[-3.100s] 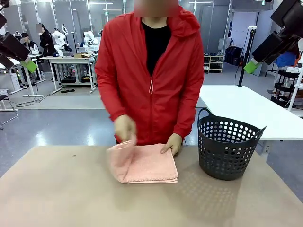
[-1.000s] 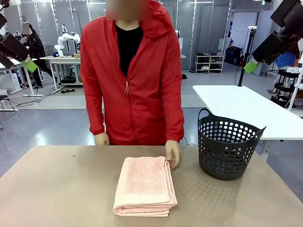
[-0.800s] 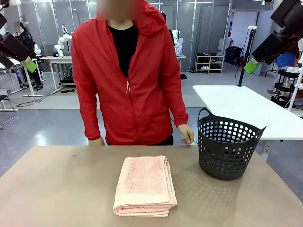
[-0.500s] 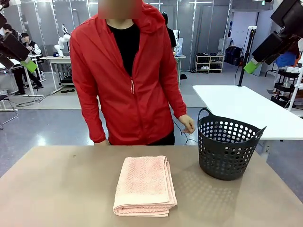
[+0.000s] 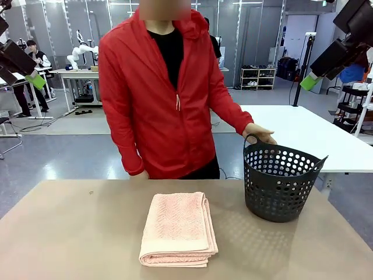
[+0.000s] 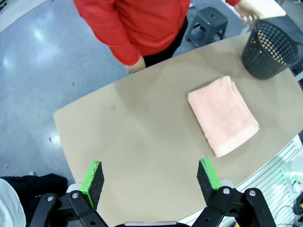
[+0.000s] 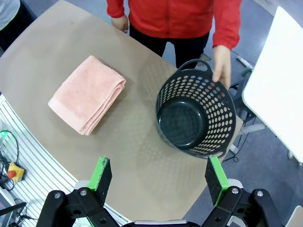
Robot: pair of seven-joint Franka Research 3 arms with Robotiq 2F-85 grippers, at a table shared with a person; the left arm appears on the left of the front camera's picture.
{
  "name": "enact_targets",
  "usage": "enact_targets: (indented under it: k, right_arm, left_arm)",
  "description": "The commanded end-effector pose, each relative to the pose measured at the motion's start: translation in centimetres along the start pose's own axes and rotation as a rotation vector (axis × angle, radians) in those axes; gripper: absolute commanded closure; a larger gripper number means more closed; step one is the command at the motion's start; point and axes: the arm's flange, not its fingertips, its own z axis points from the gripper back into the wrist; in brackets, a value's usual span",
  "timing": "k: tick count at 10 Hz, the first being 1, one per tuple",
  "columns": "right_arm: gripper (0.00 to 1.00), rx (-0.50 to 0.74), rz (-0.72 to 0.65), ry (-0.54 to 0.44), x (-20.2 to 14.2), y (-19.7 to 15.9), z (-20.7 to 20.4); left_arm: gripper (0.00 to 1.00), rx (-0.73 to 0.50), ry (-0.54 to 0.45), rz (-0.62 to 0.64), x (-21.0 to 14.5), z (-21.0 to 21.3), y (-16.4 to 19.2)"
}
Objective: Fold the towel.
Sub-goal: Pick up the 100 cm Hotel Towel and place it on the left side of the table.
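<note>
The salmon-pink towel (image 5: 178, 227) lies folded into a thick rectangle in the middle of the tan table (image 5: 70, 239), its smooth band at the near end. It also lies in the left wrist view (image 6: 222, 115) and the right wrist view (image 7: 87, 93). My left gripper (image 6: 150, 177) hangs high above the table's near left part, open and empty. My right gripper (image 7: 158, 178) hangs high over the near right part, open and empty. Both arms are raised at the picture's upper corners, with the left gripper (image 5: 26, 70) and the right gripper (image 5: 317, 73) far from the towel.
A dark perforated basket (image 5: 281, 178) stands empty to the right of the towel. The person in a red jacket (image 5: 166, 99) stands at the far edge, one hand (image 5: 260, 134) on the basket's handle. A white table (image 5: 303, 137) stands behind on the right.
The person's hand left the towel's far right corner and moved right to the basket's handle. The towel was folded by the person and now lies still. Neither arm moved.
</note>
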Motion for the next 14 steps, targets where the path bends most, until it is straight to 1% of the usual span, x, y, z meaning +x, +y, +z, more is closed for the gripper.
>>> enact_targets:
  k: [1, 2, 4, 7, 9, 11, 12, 14]
  right_arm:
    - [0.00, 0.002, 0.008, 0.005, -0.1, -0.1, 0.2]
    - [0.00, 0.002, 0.008, 0.005, -0.1, -0.1, 0.2]
    - [0.00, 0.002, 0.008, 0.005, -0.1, -0.1, 0.2]
    - [0.00, 0.002, 0.008, 0.005, -0.1, -0.1, 0.2]
    - [0.00, 0.002, 0.008, 0.005, -0.1, -0.1, 0.2]
    - [0.00, 0.002, 0.008, 0.005, -0.1, -0.1, 0.2]
    - [0.00, 0.002, 0.008, 0.005, -0.1, -0.1, 0.2]
    - [0.00, 0.002, 0.008, 0.005, -0.1, -0.1, 0.2]
  left_arm:
    - [0.00, -0.042, 0.025, 0.007, 0.0, -2.3, 0.9]
    - [0.00, -0.092, 0.064, 0.044, -0.4, -6.3, 1.6]
    - [0.00, -0.145, 0.101, 0.075, -1.6, -11.4, 2.0]
    - [0.00, -0.275, 0.167, 0.143, -5.4, -20.1, 1.6]
    - [0.00, -0.359, 0.199, 0.211, -7.7, -24.5, 0.9]
    - [0.00, -0.470, 0.205, 0.276, -8.9, -28.7, -0.5]
    - [0.00, -0.497, 0.202, 0.300, -9.3, -30.6, -1.6]
    - [0.00, -0.573, 0.242, 0.359, -10.8, -34.5, -3.9]
